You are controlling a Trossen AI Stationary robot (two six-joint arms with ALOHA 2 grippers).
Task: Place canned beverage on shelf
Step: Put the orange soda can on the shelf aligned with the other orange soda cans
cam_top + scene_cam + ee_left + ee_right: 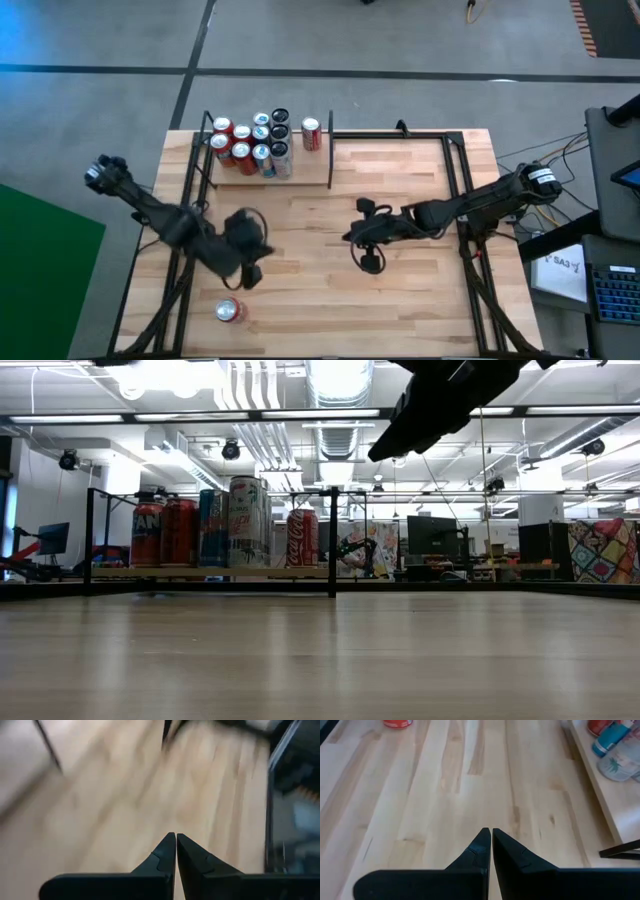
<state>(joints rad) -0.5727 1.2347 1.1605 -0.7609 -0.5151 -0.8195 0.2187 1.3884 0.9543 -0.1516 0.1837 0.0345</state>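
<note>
Cans (252, 143) crowd the shelf (300, 172); both end effectors closed, empty, above table (420, 290).

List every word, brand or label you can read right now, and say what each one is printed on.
"Coca-Cola" script: on the red can standing alone on the shelf, right of the cluster, low view.
"...AN" (partial, white letters): on the leftmost can.
The other cans' labels: too blurred to read.
Lone red can on the table: print too small.
White box at the table's right: dark print, unreadable.
</note>
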